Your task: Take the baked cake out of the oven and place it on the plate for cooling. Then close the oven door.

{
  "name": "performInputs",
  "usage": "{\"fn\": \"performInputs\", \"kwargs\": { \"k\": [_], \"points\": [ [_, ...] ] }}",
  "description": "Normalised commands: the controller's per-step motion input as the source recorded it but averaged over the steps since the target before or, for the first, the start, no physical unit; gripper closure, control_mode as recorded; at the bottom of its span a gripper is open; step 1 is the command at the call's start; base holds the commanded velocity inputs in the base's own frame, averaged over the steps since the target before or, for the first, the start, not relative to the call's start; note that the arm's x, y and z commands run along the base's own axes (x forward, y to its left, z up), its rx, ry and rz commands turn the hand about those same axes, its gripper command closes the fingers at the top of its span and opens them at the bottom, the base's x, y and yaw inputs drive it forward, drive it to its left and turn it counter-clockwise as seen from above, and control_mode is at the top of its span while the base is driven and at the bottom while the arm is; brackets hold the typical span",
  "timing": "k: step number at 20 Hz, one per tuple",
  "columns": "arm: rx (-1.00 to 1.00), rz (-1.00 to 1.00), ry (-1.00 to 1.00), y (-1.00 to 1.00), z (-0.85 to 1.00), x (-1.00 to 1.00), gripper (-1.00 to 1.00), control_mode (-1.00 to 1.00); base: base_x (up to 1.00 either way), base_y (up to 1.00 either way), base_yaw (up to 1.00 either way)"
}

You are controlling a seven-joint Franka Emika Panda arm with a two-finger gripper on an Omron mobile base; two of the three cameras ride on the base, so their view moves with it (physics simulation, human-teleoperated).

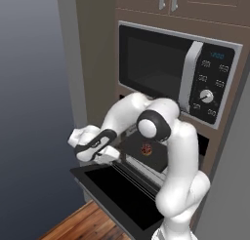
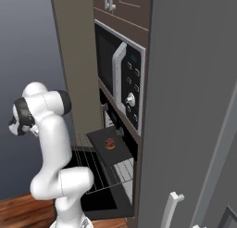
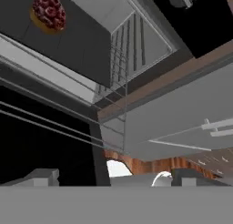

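The cake (image 3: 47,12), small, berry-topped, sits upper left of the hand view on a dark tray (image 3: 68,41); same cake is at frame centre in the left base view (image 1: 145,148) and centre in the right base view (image 2: 110,143). The tray is slid out on a wire rack (image 2: 118,169) so the cake stands proud of the oven (image 2: 121,150) cavity, likely so it can be reached from the front. The oven door (image 1: 122,197) is dropped flat, lower centre of the left base view, which is why the arm has to work above it. The microwave (image 1: 178,75) is directly above, upper right, not part of the job.

The gripper (image 1: 100,153) hangs at centre left of the left base view, just beside the tray's left edge, over the door. Its jaws stand wide apart and hold nothing; in the hand view only the two light grey fingertips (image 3: 42,176) rise at the bottom, with nothing between them. The camera looks across the tray from the side, so the hand seems about level with it.

No plate can be made out. Judgement: the cake is not taken out yet; door closing not yet due.
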Motion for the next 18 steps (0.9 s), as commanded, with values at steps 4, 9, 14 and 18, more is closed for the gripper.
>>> {"fn": "performInputs", "kwargs": {
  "k": [4,9,14,18],
  "points": [
    [0.10,-0.14,-0.48,-0.40,0.24,0.03,-1.00,-1.00,0.00,0.00,0.00],
    [0.03,-0.10,-0.37,-0.25,0.16,0.28,-1.00,-1.00,0.00,0.00,0.00],
    [0.00,-0.13,-0.33,-0.05,0.02,0.41,-1.00,-1.00,0.00,0.00,0.00],
    [0.00,-0.24,-0.26,0.00,0.00,0.44,-1.00,-1.00,0.00,0.00,0.00]
  ]
}}
